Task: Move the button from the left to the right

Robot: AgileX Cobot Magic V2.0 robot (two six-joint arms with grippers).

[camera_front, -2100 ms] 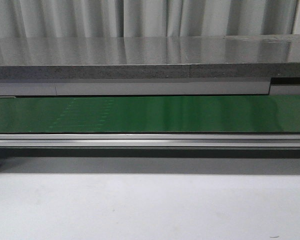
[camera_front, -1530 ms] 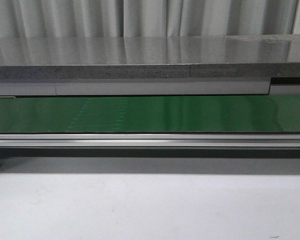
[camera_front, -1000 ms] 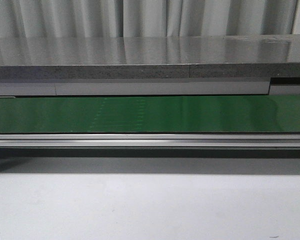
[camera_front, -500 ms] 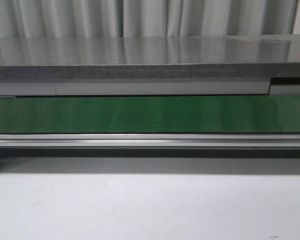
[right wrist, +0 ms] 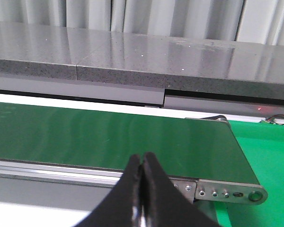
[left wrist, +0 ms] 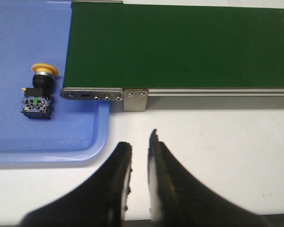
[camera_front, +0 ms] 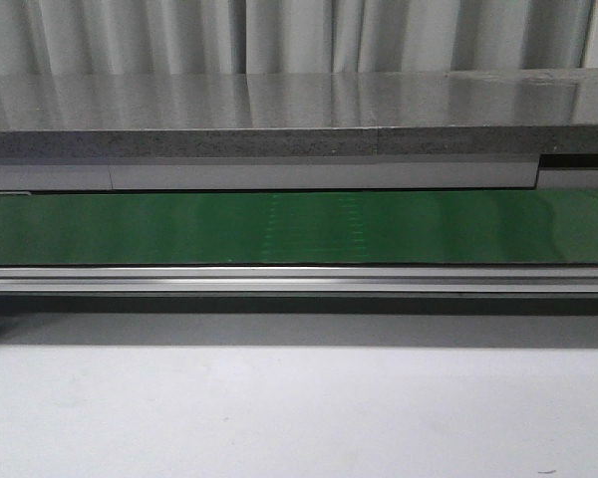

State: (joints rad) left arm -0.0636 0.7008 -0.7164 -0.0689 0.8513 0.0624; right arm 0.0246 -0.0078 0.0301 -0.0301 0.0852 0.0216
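Your button lies on the blue tray; left end effector slightly parted, right end effector clenched empty.

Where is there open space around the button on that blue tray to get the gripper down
The button lies on the blue tray, close beside the conveyor's end bracket, so that side is tight. The tray is bare on its other sides. The green belt and the white table by the left gripper are bare too.
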